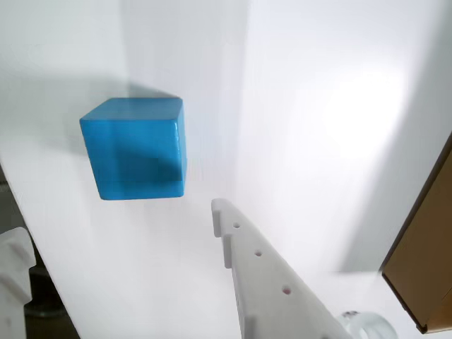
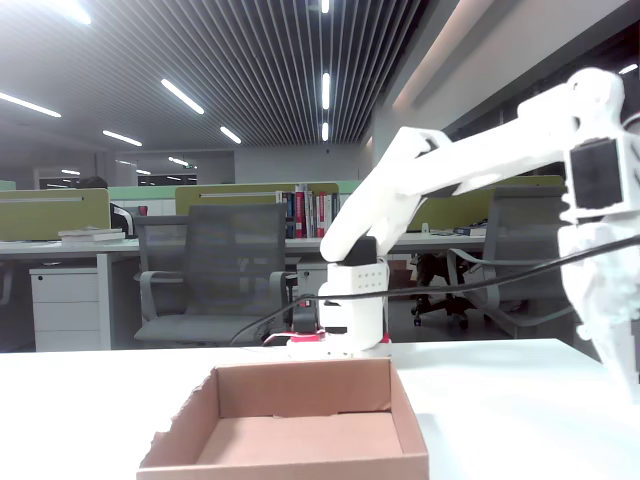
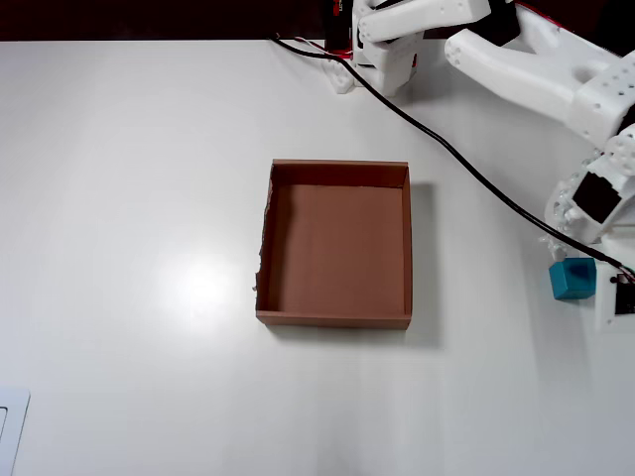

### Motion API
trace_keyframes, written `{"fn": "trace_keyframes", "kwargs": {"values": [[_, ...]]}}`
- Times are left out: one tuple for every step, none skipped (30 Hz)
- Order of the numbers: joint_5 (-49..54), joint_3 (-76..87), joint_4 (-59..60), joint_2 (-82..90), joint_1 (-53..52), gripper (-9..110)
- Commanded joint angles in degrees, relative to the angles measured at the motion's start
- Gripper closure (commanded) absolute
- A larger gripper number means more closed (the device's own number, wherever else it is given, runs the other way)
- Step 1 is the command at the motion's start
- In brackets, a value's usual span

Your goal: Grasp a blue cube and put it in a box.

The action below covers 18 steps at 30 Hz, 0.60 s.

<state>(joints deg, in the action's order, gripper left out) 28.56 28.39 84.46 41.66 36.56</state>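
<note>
The cube (image 3: 573, 279) is sitting on the white table (image 3: 149, 198) at the right edge of the overhead view, well apart from the box (image 3: 266, 248), which is lying open and empty in the middle of that frame. The arm (image 3: 536, 69) is reaching from its base at the top of the frame down along the right side, so that the gripper (image 3: 595, 283) is hanging right over the cube.

In the wrist view the cube (image 1: 134, 148) is filling the upper left, resting flat on the table and touching neither finger. One white finger (image 1: 268, 275) is rising from the bottom centre, with its tip just below and right of the cube; a second white part is showing at the lower left edge. The cube is sitting between them, so the jaws are standing wide, holding nothing. This spread probably serves to let the fingers drop on either side of the cube before closing.

A brown corner of the box (image 1: 424, 261) is showing at the right edge of the wrist view, so the drop-off point is lying to that side.

In the fixed view the box (image 2: 300, 440) is sitting in the lower centre foreground, and the arm (image 2: 470, 160) is bending over to the right edge; the cube is not showing there.

The task appears to be at the approach stage, with the grasp not yet made.
</note>
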Motion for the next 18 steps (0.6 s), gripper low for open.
{"fn": "trace_keyframes", "kwargs": {"values": [[-0.53,-3.69,-0.44,0.26,-0.53,70],[-0.62,-3.96,-0.62,-0.18,-0.62,70],[-0.62,-4.22,-0.62,-0.7,-0.62,70],[-0.62,-4.31,-0.62,-1.14,-0.7,70],[-0.62,-4.48,-0.79,-1.58,-0.88,70],[-0.7,-4.66,-1.05,-1.93,-0.97,70],[-0.7,-4.83,-1.32,-2.29,-1.14,70],[-0.7,-5.01,-1.41,-2.55,-1.41,70],[-0.7,-5.01,-1.49,-2.81,-1.49,70],[-0.7,-5.1,-1.58,-2.99,-1.67,70],[-0.7,-5.1,-1.67,-3.16,-1.76,70],[-0.7,-5.19,-1.85,-3.52,-1.85,70],[-0.7,-5.27,-2.02,-3.96,-2.02,70],[-0.7,-5.36,-2.29,-4.39,-2.11,70],[-0.7,-5.36,-2.46,-4.75,-2.11,70],[-0.7,-5.36,-2.72,-5.1,-2.11,70],[-0.7,-5.36,-3.08,-5.36,-2.11,71],[-0.7,-5.36,-3.34,-5.63,-2.11,71]]}}
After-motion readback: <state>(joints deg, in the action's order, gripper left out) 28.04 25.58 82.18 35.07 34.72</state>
